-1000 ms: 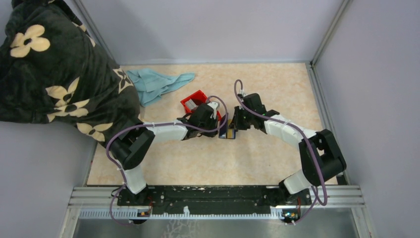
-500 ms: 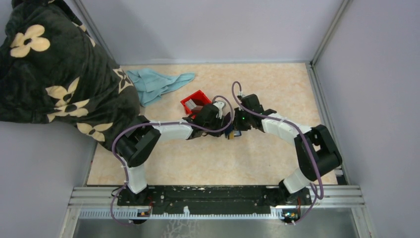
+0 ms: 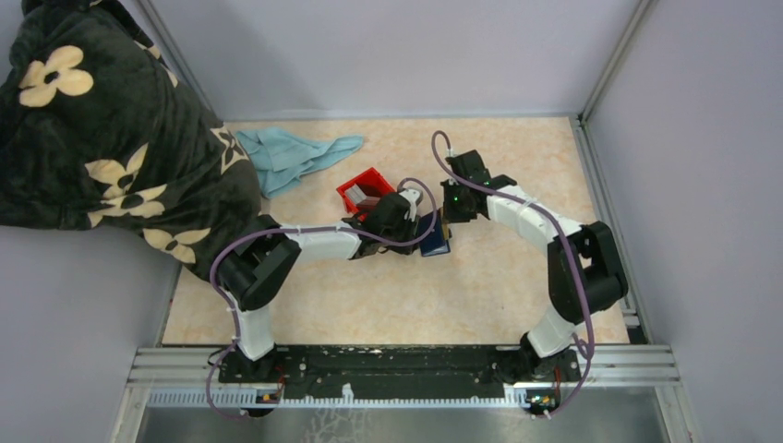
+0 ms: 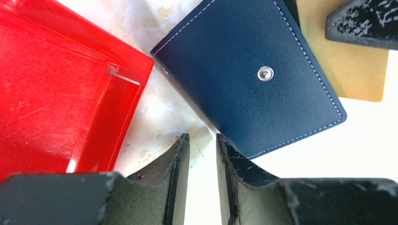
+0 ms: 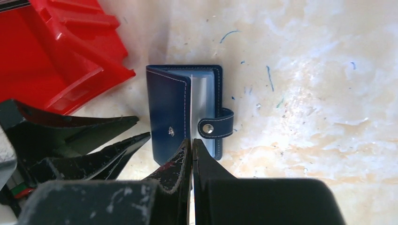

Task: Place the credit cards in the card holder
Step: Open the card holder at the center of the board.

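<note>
Card holder (image 5: 167,105) w/ snap tab (image 5: 215,127), just beside red bin (image 5: 56,51)

Beige marbled tabletop (image 3: 369,305), pale grey-lilac walls (image 3: 388,55) on three sides. Dark floral blanket (image 3: 102,138) at 10 o'clock, teal cloth (image 3: 295,157) beside it.

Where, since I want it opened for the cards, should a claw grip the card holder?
Probably the front cover's free stitched edge, approached from the snap tab side, away from the red bin. On the card holder that cover appears lifted off the pale slots, leaving a lip.
</note>
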Controlling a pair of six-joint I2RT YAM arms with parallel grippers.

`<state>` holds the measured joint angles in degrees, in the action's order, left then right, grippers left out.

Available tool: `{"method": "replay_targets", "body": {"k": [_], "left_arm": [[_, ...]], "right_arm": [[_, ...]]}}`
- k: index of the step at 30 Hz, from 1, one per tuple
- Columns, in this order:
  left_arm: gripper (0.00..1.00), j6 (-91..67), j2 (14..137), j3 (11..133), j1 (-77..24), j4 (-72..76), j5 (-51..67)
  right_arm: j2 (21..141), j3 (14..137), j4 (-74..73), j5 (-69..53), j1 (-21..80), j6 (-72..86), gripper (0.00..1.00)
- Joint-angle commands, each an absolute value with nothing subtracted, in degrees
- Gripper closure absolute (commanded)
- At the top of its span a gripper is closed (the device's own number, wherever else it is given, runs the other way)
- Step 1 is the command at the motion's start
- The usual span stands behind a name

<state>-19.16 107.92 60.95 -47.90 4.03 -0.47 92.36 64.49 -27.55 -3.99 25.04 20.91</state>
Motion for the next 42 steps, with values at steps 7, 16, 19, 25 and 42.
{"method": "replay_targets", "body": {"k": [7, 16, 19, 25, 42], "left_arm": [[0.66, -18.08, 109.59, 61.41, -48.41, 1.72, -0.88], [0.66, -18.45, 109.49, 61.33, -48.42, 2.11, -0.36], [0.66, -18.45, 109.35, 61.26, -48.34, 2.1, -0.52], [0.66, -18.15, 108.96, 60.75, -48.36, 1.95, -0.94], [0.66, -18.34, 108.67, 59.95, -48.44, 2.33, -0.79]], "right_arm": [[94.13, 70.17, -33.62, -1.03, 24.61, 16.9, 1.0], [95.41, 71.06, -35.28, -0.37, 24.85, 15.9, 1.0], [92.86, 70.66, -33.84, -3.54, 25.04, 16.78, 1.0], [91.87, 71.44, -32.73, -8.1, 25.55, 18.22, 1.0], [97.62, 71.89, -32.03, -6.24, 26.59, 17.33, 1.0]]}}
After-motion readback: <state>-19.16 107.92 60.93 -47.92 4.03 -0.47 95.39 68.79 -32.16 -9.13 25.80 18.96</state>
